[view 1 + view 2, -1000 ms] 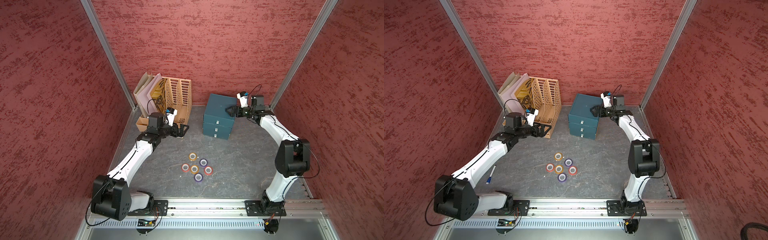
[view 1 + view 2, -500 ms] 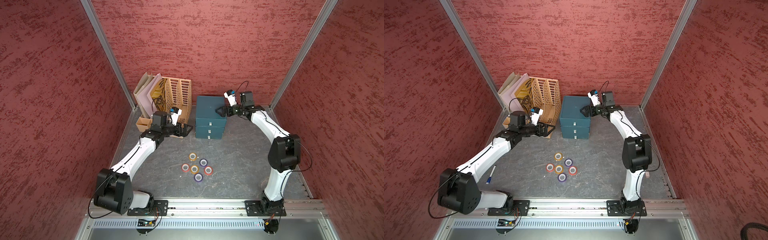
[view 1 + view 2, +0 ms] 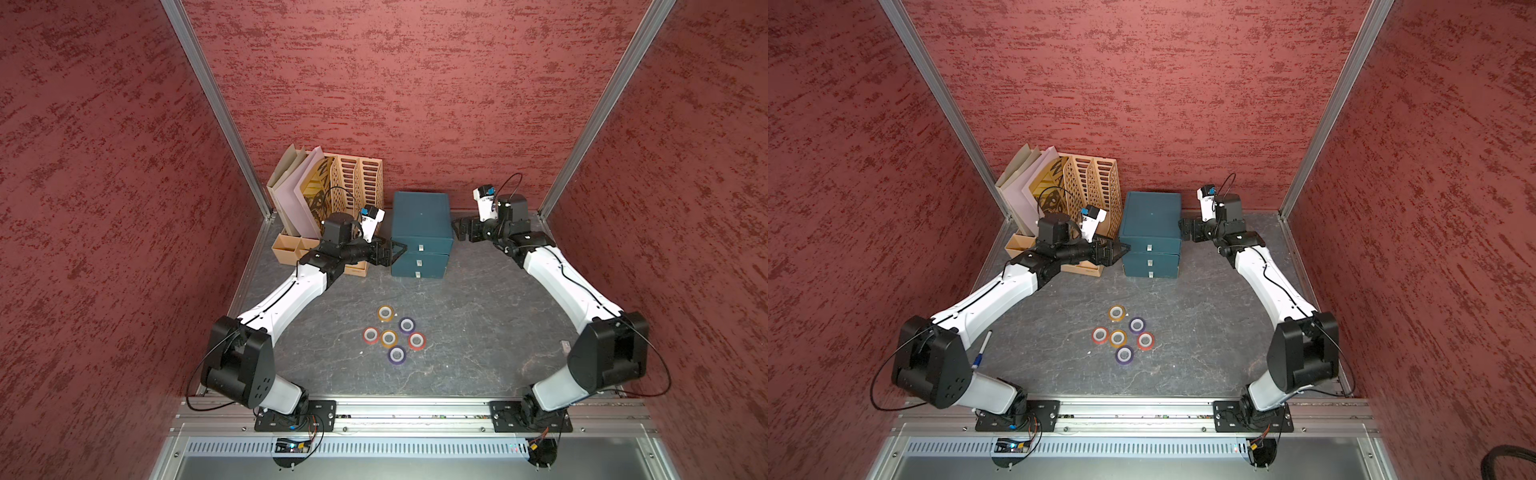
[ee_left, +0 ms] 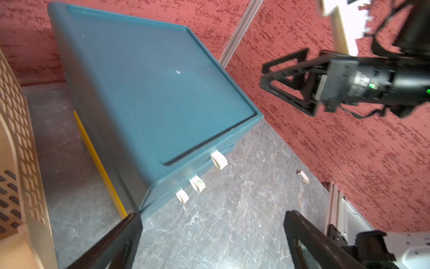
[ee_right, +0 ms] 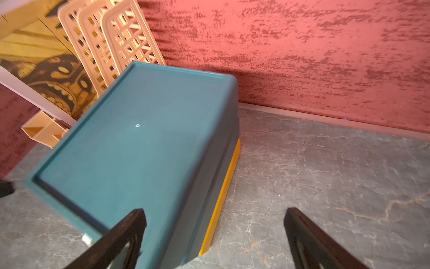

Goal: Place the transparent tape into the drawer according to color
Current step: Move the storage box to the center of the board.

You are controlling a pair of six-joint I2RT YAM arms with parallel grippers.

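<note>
- left gripper (image 3: pixel 394 252) spread wide, empty, at the front-left corner of the drawer chest (image 3: pixel 420 216)
- right gripper (image 3: pixel 459 230) wide open too, empty, just beside its right side
- all 3 drawers shut; 6 tape rolls (image 3: pixel 389 338) clustered on the table (image 3: pixel 478 311), well in front

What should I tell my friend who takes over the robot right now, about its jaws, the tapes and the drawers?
Left gripper: jaws open, empty, at the teal drawer chest's left front corner.
Right gripper: jaws open, empty, beside the chest's right side.
Tape rolls: all six lie clustered on the table in front of the chest, two red, two orange, two purple.
Done: nothing put away; all three drawers look shut.
Left: open the drawers and sort the rolls in by color.
</note>
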